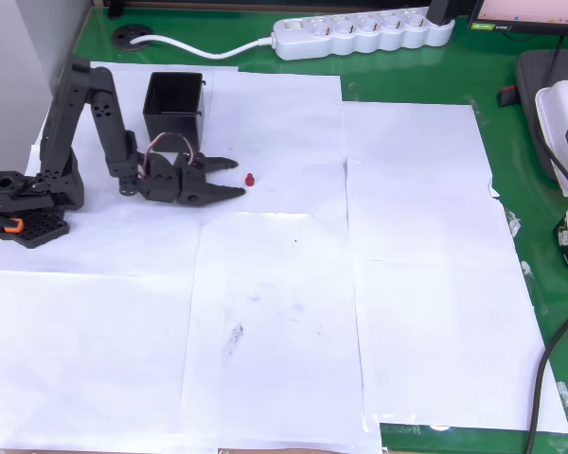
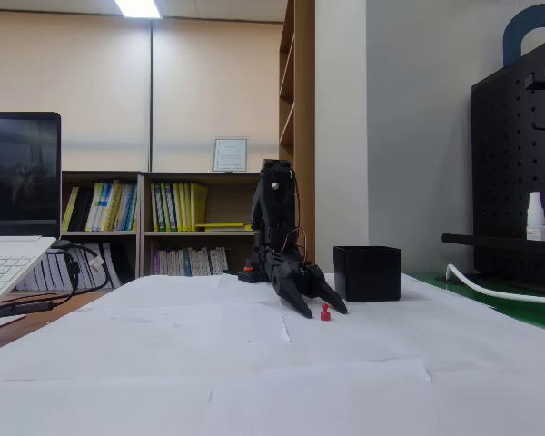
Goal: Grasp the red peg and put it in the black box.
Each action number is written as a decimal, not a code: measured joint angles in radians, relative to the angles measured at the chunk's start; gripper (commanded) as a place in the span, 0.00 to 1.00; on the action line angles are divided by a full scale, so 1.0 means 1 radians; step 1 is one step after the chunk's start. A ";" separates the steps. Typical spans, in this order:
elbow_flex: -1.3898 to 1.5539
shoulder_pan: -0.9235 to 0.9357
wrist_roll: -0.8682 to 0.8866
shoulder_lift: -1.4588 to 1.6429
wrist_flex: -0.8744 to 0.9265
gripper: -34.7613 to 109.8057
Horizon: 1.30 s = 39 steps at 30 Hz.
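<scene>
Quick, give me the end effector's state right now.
End effector: open, holding nothing; the red peg lies on the paper just off its tips.

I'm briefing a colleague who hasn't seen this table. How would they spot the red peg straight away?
In the overhead view, find the black box on the white paper sheets at upper left. The open gripper of the black arm lies just below it, pointing right. The red peg sits just off its fingertips, the only small red thing on the paper.
</scene>
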 measured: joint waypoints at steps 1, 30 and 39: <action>0.018 0.000 0.000 0.012 -0.009 0.41; 0.057 0.000 -0.034 0.152 -0.173 0.41; 0.057 -0.003 -0.037 0.161 -0.173 0.41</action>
